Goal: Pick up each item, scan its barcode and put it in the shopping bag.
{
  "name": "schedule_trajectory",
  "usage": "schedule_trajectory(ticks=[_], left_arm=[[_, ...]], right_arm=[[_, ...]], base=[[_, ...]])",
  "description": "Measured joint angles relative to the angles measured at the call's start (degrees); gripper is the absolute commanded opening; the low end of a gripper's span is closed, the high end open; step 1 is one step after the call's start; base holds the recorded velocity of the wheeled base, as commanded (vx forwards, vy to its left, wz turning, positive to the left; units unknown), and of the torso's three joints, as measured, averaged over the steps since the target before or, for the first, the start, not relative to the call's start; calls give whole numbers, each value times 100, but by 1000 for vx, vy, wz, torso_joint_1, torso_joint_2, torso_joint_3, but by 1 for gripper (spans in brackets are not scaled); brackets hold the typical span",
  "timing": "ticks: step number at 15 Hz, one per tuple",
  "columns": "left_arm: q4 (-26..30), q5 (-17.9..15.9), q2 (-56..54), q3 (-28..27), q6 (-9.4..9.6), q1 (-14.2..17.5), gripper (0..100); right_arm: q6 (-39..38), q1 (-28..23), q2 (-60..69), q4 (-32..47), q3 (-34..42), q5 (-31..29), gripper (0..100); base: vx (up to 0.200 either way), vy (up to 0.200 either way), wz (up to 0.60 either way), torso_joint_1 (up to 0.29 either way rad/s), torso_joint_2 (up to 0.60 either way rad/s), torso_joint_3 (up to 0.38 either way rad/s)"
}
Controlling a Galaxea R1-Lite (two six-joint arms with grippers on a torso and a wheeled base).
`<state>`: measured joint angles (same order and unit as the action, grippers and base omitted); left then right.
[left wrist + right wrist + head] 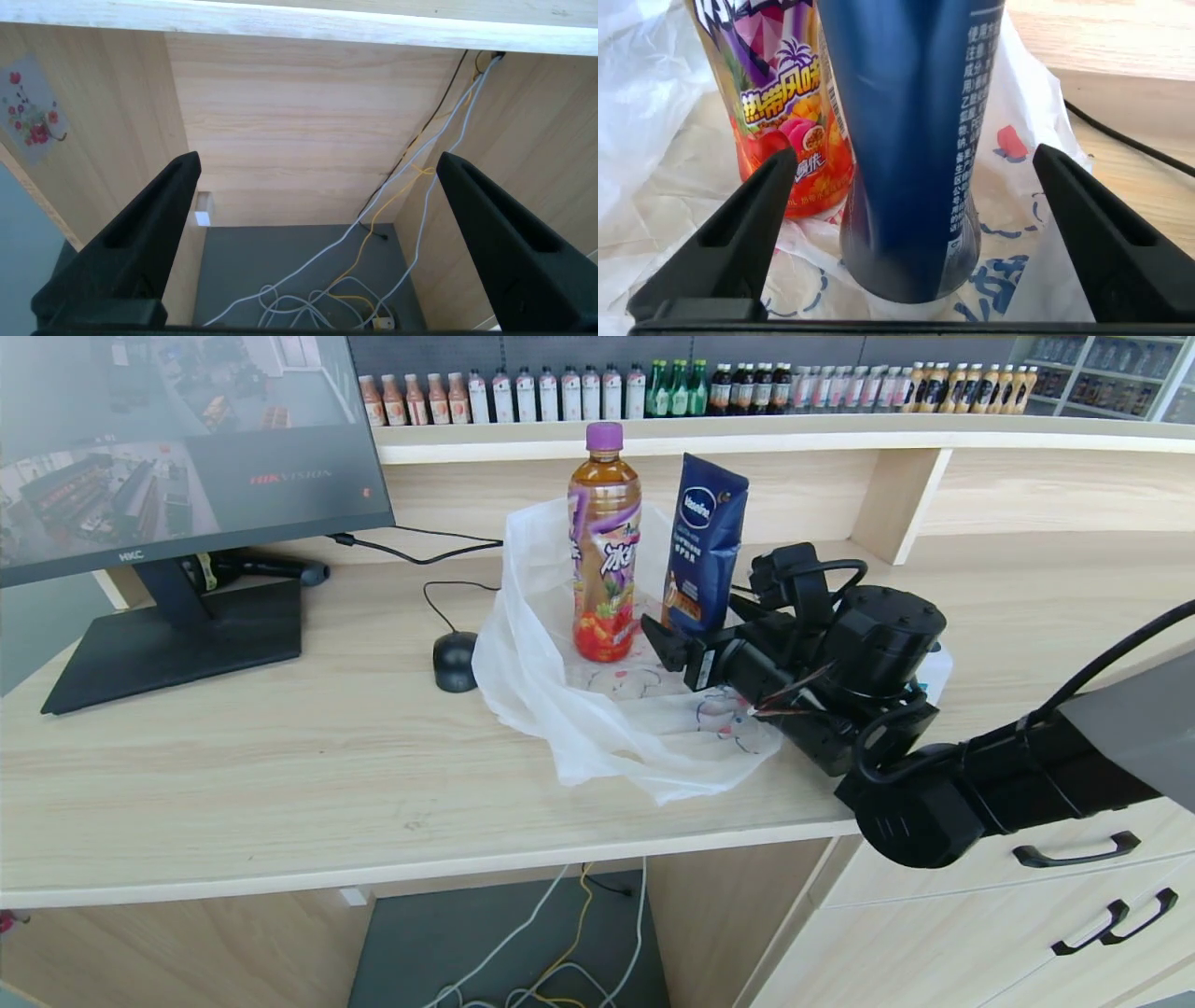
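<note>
Blue tube (705, 546), upright on its cap on the thin plastic of the white shopping bag (560, 709), just beside the drink bottle (605, 551) with purple cap, also upright there. Right gripper (915, 177) low at the foot of the tube, spread wide, one finger at each side, touching nothing as far as visible, so nothing held. Left gripper (318, 173) below the counter (280, 756), facing loose cables (308, 289), also spread wide and empty.

Probably the most fragile point: tall, narrow tube on soft, wrinkled film, with no support. Enough to brush it with one finger while pulling back or closing off-centre, and likely to topple, perhaps against the bottle, perhaps out over the bag edge. Also possible to hook the film with a fingertip and drag the whole bag, taking both items down together. Cannot tell whether the barcode was scanned; if not, risk of bagging an unscanned item. Better to move straight along the gap, slowly, without sideways drift. No danger seen from the left side, only the counter edge near if raised carelessly.
</note>
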<state>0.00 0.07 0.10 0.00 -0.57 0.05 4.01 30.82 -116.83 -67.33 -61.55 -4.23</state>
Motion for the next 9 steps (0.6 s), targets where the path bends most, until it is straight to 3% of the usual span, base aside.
schedule_trajectory(ticks=[5,9], left_arm=[[0,0,0,0,0,-2,100],[0,0,0,0,-2,-2,100]], right_arm=[[1,0,601,-17,469,-9,100],[34,21,1413,-345,1527,-17,100]], base=[[0,0,0,0,0,0],[0,0,0,0,0,0]])
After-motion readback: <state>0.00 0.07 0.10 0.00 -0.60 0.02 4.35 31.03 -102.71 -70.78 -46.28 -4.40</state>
